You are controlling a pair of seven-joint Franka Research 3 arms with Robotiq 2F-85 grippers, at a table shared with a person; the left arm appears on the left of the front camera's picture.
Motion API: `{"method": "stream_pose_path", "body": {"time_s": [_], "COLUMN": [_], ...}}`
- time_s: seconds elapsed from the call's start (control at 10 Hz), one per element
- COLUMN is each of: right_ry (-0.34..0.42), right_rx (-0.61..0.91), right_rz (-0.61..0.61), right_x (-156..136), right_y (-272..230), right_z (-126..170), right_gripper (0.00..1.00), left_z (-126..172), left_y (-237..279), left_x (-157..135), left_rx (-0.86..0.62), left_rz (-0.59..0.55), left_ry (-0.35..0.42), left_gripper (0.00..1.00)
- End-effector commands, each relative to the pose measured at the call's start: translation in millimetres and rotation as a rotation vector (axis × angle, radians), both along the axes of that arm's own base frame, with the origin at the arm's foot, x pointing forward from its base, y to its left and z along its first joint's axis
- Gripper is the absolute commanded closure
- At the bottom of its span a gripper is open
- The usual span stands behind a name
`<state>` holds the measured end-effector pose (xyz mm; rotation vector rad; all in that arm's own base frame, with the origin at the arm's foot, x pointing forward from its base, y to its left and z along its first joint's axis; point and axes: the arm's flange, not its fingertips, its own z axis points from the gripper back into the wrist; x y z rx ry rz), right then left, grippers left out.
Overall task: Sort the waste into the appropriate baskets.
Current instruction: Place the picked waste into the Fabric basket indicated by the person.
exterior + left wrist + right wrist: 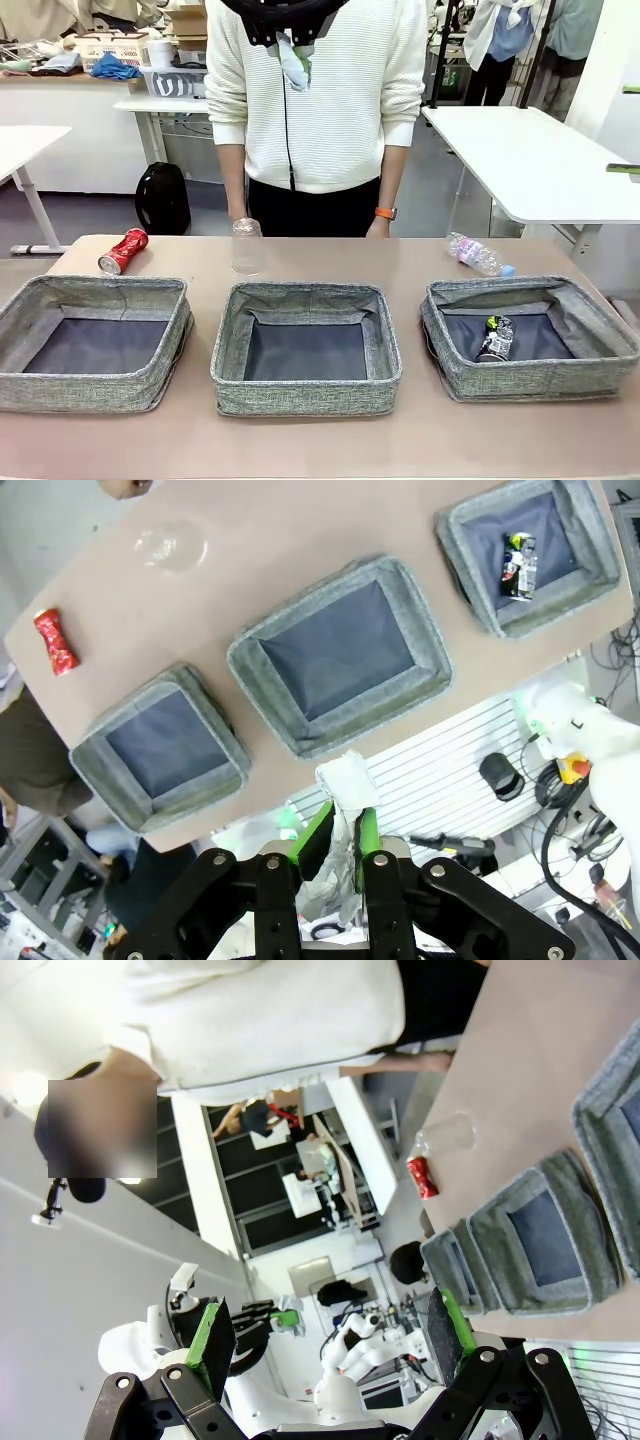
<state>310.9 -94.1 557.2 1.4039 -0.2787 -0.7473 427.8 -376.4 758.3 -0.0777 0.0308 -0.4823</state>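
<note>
Red can (123, 250), cup (246, 245) and bottle (477, 254) are resting beyond the baskets (305, 292), dark can (496, 338) inside the right basket (530, 290), paper (345, 778) pinched in left hand (340, 825).

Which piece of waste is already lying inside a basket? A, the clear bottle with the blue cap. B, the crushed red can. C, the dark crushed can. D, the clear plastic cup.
C: the dark crushed can lies on the bottom of the right-hand basket, while the crushed red can, the clear plastic cup and the clear bottle sit on the table beyond the baskets.
</note>
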Motion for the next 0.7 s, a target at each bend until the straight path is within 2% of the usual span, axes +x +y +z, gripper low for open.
{"method": "stream_pose_path", "body": {"time_s": [0.0, 0.6], "right_ry": [-0.032, -0.032], "right_rx": [0.006, 0.006], "right_rz": [0.004, 0.004], "right_x": [3.3, 3.3], "right_y": [1.1, 1.1], "right_z": [0.5, 0.5], "right_gripper": [0.00, 0.00], "left_z": [1.0, 1.0], "left_y": [0.7, 0.7], "left_x": [-1.5, -1.5], "left_rx": [-0.007, -0.007], "left_rz": [0.000, 0.000], "left_ry": [0.005, 0.005], "left_gripper": [0.89, 0.89]}}
